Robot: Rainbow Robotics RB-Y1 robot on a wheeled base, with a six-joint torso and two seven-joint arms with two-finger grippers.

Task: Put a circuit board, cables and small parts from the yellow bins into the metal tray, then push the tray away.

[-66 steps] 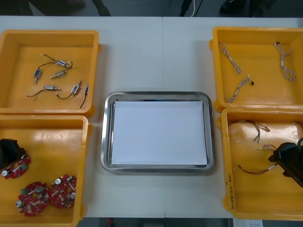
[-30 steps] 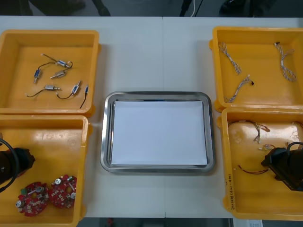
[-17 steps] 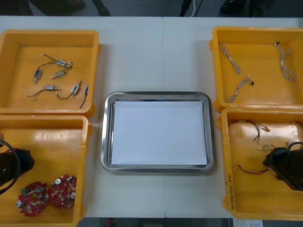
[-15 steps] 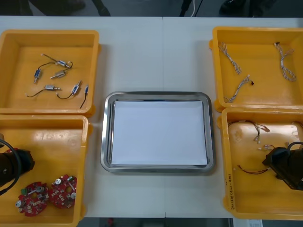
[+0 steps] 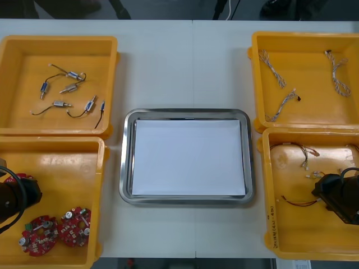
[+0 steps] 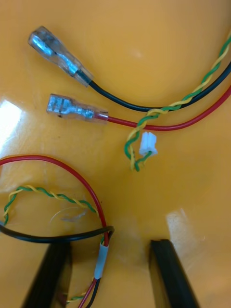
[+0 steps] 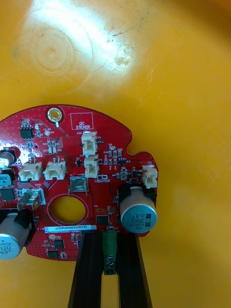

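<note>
A: What's moved vs 2 s ago?

B: Left gripper (image 7: 109,238) slid toward the near edge of its bin. The round red circuit board (image 7: 72,144) showed on its near side then, on its far side now. Right gripper (image 6: 110,244) crept a bit toward its own bin's near edge.

A: Left grip?

B: Narrow. Fingers pinch a small green part (image 7: 109,255) on the board's rim, so it's holding the board. That's at the left edge of the near-left yellow plastic bin (image 5: 61,168). Two more red boards (image 5: 39,234) lie side by side at that bin's near edge, by its near-right corner.

A: Right?

B: Wide. Fingers stand either side of a red-and-black cable (image 6: 99,260) w/ a pale sleeve, not closed on it. It's over the floor of the near-right yellow plastic bin (image 5: 291,224), near the middle. More cables w/ clear-sleeved metal ends lie just beyond the fingers.

A: Tray?

B: Shiny metal tray (image 5: 126,162), white inside, mid-table btw the left & right bins.
</note>
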